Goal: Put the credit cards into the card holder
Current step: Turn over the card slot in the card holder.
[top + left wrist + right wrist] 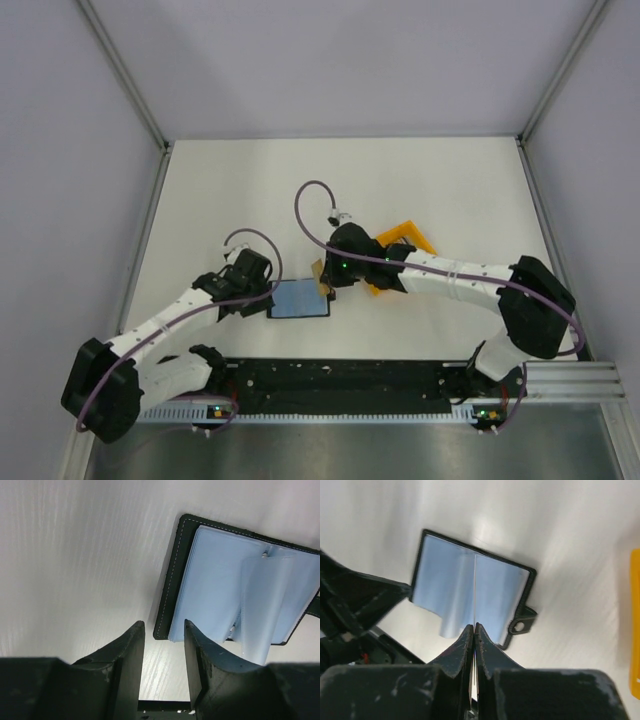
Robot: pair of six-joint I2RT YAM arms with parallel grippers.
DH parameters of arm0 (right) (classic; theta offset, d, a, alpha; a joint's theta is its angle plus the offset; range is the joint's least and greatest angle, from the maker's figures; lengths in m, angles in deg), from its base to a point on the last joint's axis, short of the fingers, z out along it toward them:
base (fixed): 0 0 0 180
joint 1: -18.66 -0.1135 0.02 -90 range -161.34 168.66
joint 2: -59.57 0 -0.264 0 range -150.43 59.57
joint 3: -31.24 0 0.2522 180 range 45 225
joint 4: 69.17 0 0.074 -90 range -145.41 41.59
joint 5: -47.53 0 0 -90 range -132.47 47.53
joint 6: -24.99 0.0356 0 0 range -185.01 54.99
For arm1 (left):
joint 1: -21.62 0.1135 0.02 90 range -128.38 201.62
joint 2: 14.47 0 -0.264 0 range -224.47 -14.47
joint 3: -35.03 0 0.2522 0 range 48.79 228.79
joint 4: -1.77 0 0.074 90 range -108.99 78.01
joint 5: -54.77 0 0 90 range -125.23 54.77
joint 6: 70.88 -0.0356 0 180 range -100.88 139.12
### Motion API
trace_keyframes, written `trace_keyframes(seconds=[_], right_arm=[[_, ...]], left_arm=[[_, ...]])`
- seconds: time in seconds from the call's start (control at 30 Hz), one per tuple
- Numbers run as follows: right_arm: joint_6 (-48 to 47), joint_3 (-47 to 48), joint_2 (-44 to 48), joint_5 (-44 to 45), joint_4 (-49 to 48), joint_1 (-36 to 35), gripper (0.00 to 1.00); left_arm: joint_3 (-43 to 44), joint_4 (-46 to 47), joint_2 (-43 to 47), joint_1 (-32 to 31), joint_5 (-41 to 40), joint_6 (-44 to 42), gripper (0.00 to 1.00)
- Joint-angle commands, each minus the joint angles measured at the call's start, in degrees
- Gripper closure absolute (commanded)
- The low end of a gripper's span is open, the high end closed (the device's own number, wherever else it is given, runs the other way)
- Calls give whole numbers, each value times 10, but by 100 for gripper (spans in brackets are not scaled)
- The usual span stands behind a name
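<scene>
The right claw point(474, 626) pinches a credit card point(475, 592) edge-on over the open card holder point(442, 577), seemingly to slot it; the left claw point(163, 625) gapes alongside.

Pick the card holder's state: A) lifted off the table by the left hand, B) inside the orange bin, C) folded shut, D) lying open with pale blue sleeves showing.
D: the card holder lies spread open on the table, its pale blue sleeves facing up.
</scene>
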Motion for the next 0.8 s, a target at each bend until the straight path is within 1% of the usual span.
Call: trace_keyframes(seconds=[0.0, 0.17, 0.33, 0.63, 0.77], right_arm=[[21, -36, 8, 21, 7, 2, 100], [31, -53, 0, 32, 7, 6, 100], [34, -56, -18, 18, -5, 10, 100], [41, -57, -36, 15, -8, 18, 100], [47, -61, -42, -3, -18, 23, 100]], left_arm=[[-12, 27, -12, 3, -5, -1, 60], [-29, 57, -25, 1, 15, -1, 62], [-31, 66, -41, 2, 27, 0, 64], [-31, 67, -41, 1, 31, -4, 68], [-27, 58, -37, 2, 26, 0, 68]])
